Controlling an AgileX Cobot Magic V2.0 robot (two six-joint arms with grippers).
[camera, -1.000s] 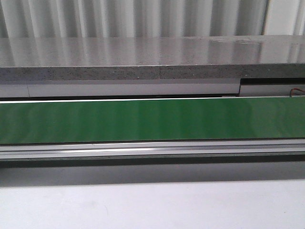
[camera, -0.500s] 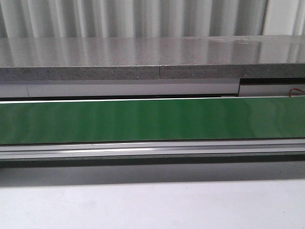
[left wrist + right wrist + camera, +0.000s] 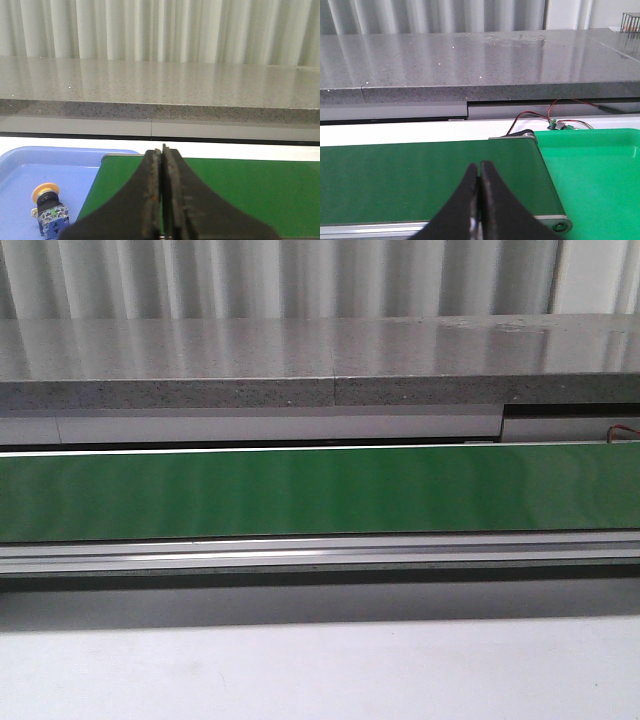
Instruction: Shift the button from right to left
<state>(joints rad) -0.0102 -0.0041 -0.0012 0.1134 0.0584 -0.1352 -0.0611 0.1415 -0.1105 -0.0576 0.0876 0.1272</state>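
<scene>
The left gripper point(image 3: 162, 200) hung level over the near end of the long green conveyor belt point(image 3: 240, 192), its two dark curved fingers pressed together on nothing. The right gripper point(image 3: 479, 205) was likewise closed and empty, poised low above the belt's other end.

Behind the belt ran a white ledge, then a speckled grey stone counter point(image 3: 320, 365) under pale vertical blinds point(image 3: 300, 275).

Only the left wrist view showed the yellow-capped push-button with its dark body and blue-grey contact block point(image 3: 49, 214), lying in a light blue plastic tray point(image 3: 20, 175) beside the belt. Only the right wrist view showed the bright green plastic tray point(image 3: 595, 180); it also showed the red and black wires point(image 3: 540, 117), a bit of red wire being visible in the front view too. The front view held neither gripper.
</scene>
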